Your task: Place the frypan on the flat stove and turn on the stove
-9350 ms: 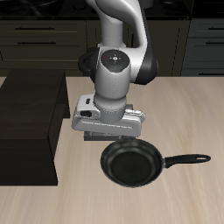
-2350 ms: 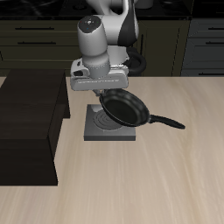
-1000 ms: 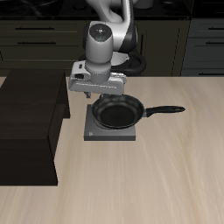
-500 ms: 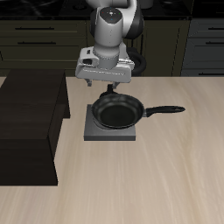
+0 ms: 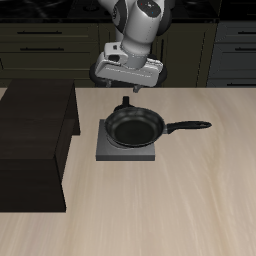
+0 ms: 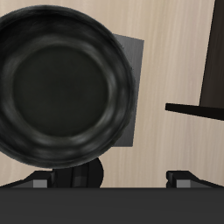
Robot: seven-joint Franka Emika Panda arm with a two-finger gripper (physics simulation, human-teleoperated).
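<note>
the frypan (image 5: 135, 128) sits on the flat stove (image 5: 108, 150) on the counter (image 5: 190, 200), handle pointing sideways. the tool (image 5: 127, 100) hovers above its back rim, holding nothing; its opening cannot be told.

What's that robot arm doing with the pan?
The frypan sits on the flat stove, its long handle sticking out past the plate's edge. The gripper hangs just above the pan's back rim and holds nothing; whether its fingers are open is hard to tell. The pan covers the burner, and the stove's knob is visible just behind the pan. Turning the stove on seems the step left.
</note>
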